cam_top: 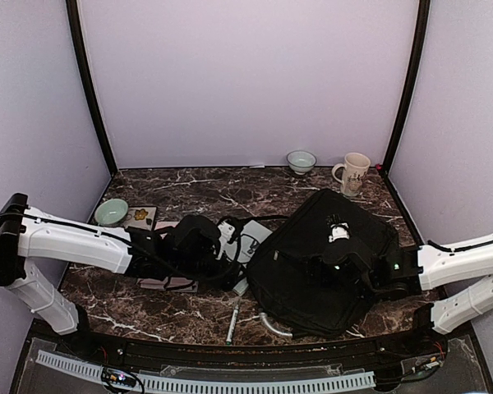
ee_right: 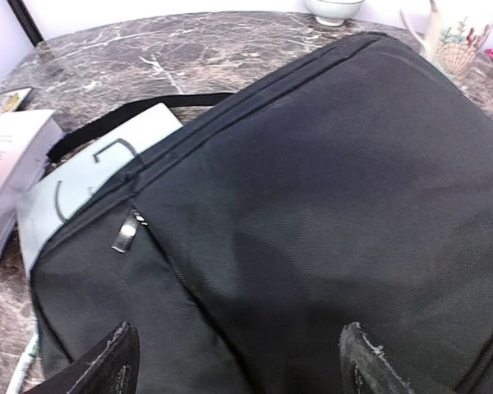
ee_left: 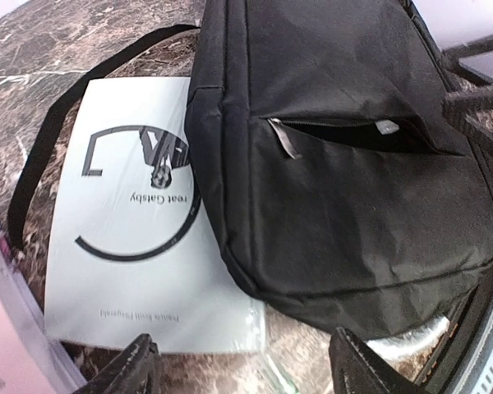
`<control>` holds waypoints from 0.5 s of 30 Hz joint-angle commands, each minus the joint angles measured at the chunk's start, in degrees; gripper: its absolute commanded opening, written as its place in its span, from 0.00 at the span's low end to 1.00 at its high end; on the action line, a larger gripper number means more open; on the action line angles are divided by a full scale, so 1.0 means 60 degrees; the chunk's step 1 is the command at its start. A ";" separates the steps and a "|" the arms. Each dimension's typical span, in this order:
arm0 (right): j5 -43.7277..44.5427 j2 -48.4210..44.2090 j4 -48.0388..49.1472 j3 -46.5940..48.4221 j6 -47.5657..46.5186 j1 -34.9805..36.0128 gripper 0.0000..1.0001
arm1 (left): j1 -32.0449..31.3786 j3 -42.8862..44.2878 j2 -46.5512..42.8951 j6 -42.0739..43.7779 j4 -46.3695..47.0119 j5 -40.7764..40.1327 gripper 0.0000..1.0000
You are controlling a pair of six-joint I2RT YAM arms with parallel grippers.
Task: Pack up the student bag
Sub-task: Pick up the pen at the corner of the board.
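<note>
My right pincer [ee_right: 234, 349] gapes empty over the student bag [ee_right: 329, 189], seemingly soft and floppy; I'd pinch its zipper pull [ee_right: 125, 236] ahead-left.

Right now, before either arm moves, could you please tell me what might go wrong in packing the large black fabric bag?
1. The white paperback book seems to lie partly under the large black fabric bag; pulling it with the open left gripper may drag the bag or bend the cover.
2. The long black strap runs along the book's edge and could snag.
3. The zip pocket gapes only narrowly, so the book may jam.
</note>
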 commanded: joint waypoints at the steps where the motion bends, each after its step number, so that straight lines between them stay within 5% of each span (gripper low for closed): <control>1: 0.0480 -0.0468 -0.0316 -0.0094 0.0178 -0.0018 0.87 | -0.0849 -0.0109 -0.0573 -0.0849 -0.1776 -0.1613 0.74; 5: 0.0545 -0.0520 -0.0467 -0.0251 0.0413 -0.0022 0.88 | -0.1470 -0.0571 -0.0954 -0.1606 -0.2327 -0.1807 0.75; 10: 0.0894 -0.0146 -0.1136 -0.0083 0.0825 -0.0026 0.89 | -0.2538 -0.0976 -0.1173 -0.2491 -0.2585 -0.1888 0.92; 15: 0.0997 0.0232 -0.1337 0.0103 0.0965 -0.0020 0.89 | -0.3660 -0.0745 -0.0737 -0.3384 -0.3082 -0.2145 0.92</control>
